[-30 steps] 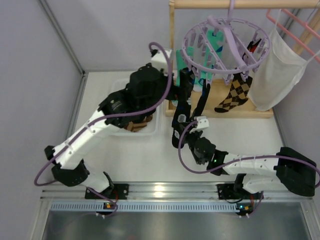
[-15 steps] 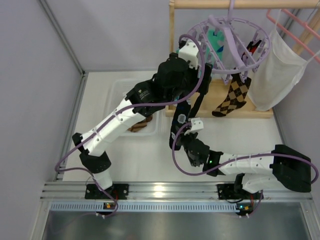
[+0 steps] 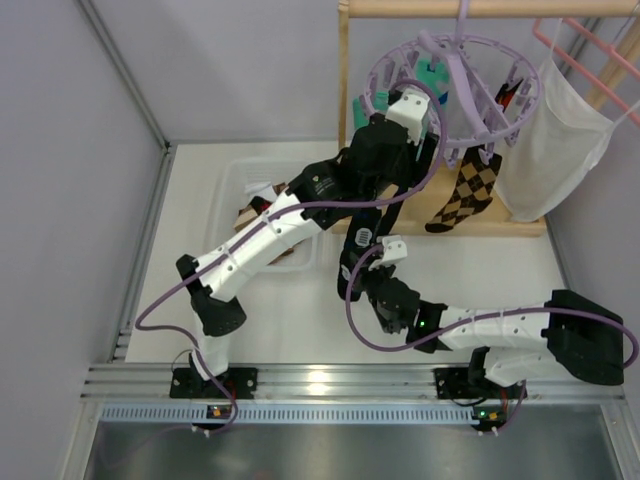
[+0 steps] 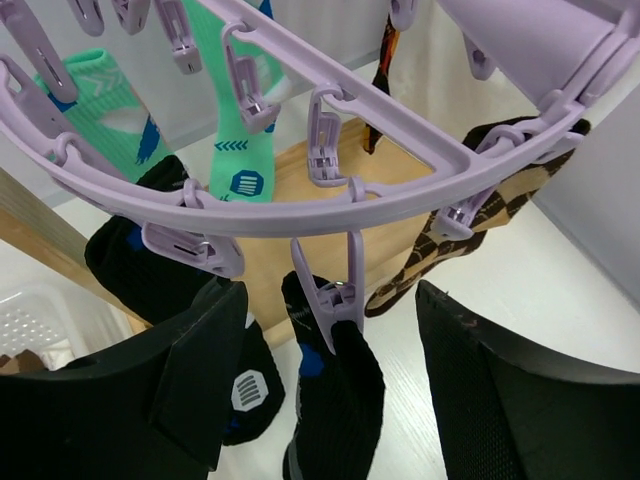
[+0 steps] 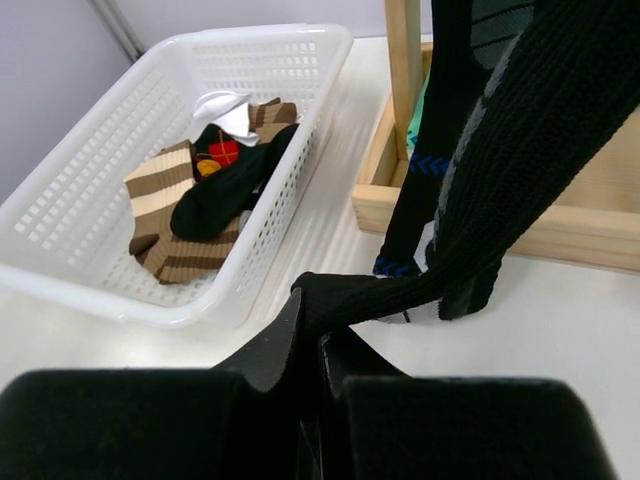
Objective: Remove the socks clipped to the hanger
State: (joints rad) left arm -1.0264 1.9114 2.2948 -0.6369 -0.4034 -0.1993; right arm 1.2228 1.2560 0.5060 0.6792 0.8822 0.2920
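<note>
Now my left gripper point(image 4: 335, 375) is spread wide around a clip point(image 4: 335, 300) of the hanger point(image 4: 420, 190), while my right gripper point(image 5: 318, 345) pinches a black sock point(image 5: 520, 140).

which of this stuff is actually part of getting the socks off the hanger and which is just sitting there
Job: lavender hanger, black sock, mint socks, argyle sock.
Just there: mesh bag, pink wire hanger, wooden rack, white basket holding loose socks.

left pincer point(image 3: 415, 140) up at hanger point(image 3: 455, 85); right pincer point(image 3: 355, 282) at black sock point(image 3: 358, 250) end
</note>
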